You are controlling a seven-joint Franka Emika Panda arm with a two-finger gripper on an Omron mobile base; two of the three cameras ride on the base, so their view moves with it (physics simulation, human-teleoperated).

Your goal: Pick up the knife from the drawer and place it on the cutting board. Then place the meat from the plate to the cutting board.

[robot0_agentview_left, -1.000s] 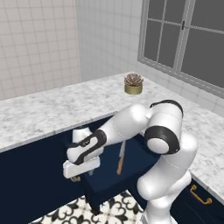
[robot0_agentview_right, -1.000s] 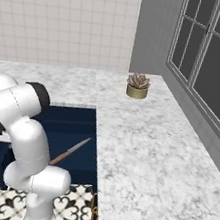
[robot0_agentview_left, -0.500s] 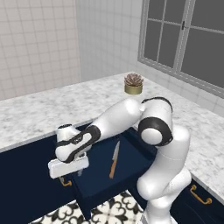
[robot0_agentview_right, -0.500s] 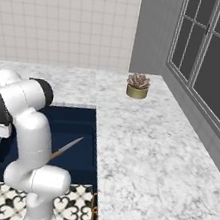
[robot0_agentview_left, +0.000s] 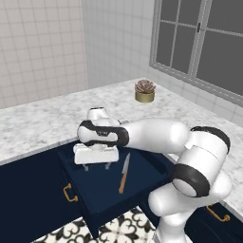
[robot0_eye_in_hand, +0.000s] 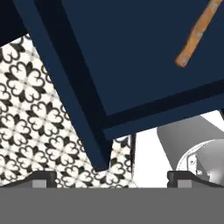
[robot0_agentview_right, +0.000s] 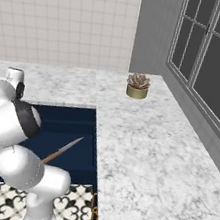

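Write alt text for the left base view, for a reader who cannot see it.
A white robot arm reaches left over an open navy drawer, its open gripper hanging just left of a wooden-handled knife lying inside. Behind, a marble counter holds a small potted succulent below a window.

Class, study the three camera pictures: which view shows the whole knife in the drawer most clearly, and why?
The left base view: the knife lies whole, blade and wooden handle, in the open drawer. The right base view shows its blade and part of the handle behind the arm. The hand view catches only the handle.
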